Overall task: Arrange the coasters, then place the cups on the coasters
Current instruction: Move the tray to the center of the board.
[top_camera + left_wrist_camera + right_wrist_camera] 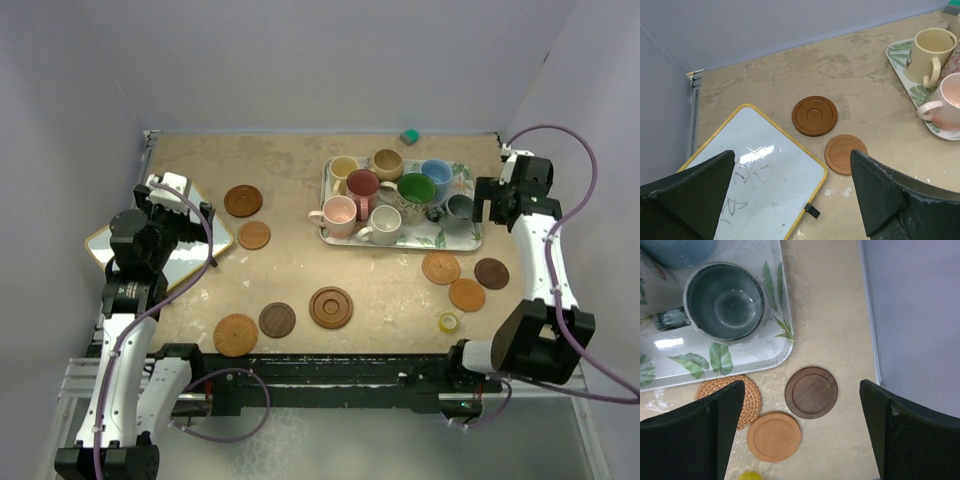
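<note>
Eight coasters lie loose on the table. Two brown coasters (243, 200) (254, 235) lie at the left, three (236, 335) (277, 320) (331, 307) near the front. A woven coaster (441, 268), an orange coaster (467, 294) and a dark coaster (491, 273) lie at the right. The cups stand on the leaf-print tray (470, 243): yellow (343, 170), tan (387, 163), blue (436, 175), dark red (362, 185), green (416, 188), pink (338, 212), white (384, 224), grey (459, 208). My left gripper (792, 155) is open, empty, above the whiteboard. My right gripper (802, 385) hangs open, empty, beside the tray's right end.
A yellow-framed whiteboard (755, 170) lies at the left edge under my left arm. A small yellow tape roll (448, 322) sits near the front right. A small green block (409, 136) lies at the back wall. Walls close in the left, back and right sides.
</note>
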